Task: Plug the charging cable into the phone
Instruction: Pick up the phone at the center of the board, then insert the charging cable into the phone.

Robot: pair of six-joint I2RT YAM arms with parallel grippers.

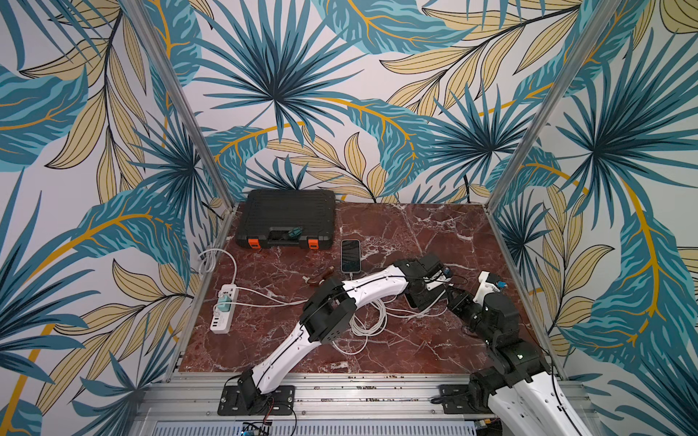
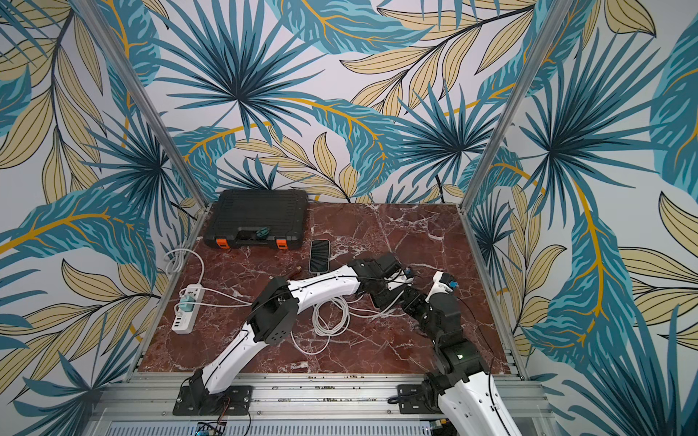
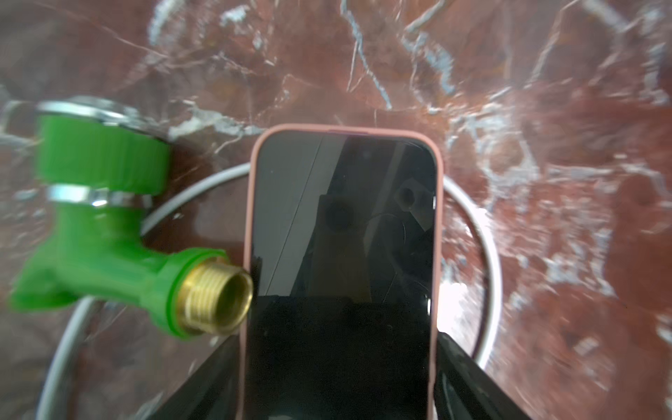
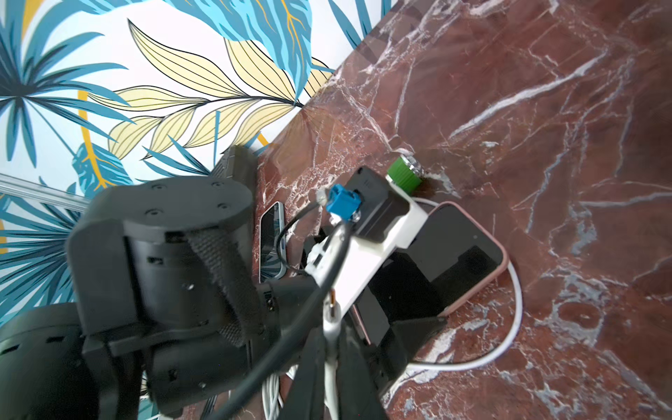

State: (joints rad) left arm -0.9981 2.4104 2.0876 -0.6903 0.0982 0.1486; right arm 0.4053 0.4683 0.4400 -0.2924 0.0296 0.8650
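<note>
Steadying hold: left gripper (image 3: pixel 338 349) straddles the pink-cased phone (image 3: pixel 342 225), fingers (image 3: pixel 469 385) set against the two long edges of the case; judged a brace against sliding under the plug's push.
Phone position: lies flat on the desk (image 1: pixel 434 234), screen up and dark, about midway back and toward the right edge; hidden beneath the left wrist in both top views.
Plug hold: right gripper (image 4: pixel 329 349) pinches the charging cable (image 4: pixel 328 322) just behind its metal tip (image 4: pixel 332 302), fingers pressed together on the cord; gripped short, probably to keep the tip stiff for aiming.
Tip to port: points toward the near end of the case, still apart from it; port itself hidden behind the left wrist, so alignment cannot be told.
Slack: loops in a white arc (image 3: pixel 487 254) under or behind the case; loose enough, by the look of it, not to tug.
Crowding: green pipe fitting (image 3: pixel 98 218) sits with its brass thread right at one long edge; risks a nudge.
Second phone (image 1: pixel 350 256): rests beside the tool case (image 1: pixel 287 219), toward the back near the middle.
Power strip (image 1: pixel 224 307): lies along the left edge.
Writing: none readable on case, screen, strip or fitting; no brand made out.
</note>
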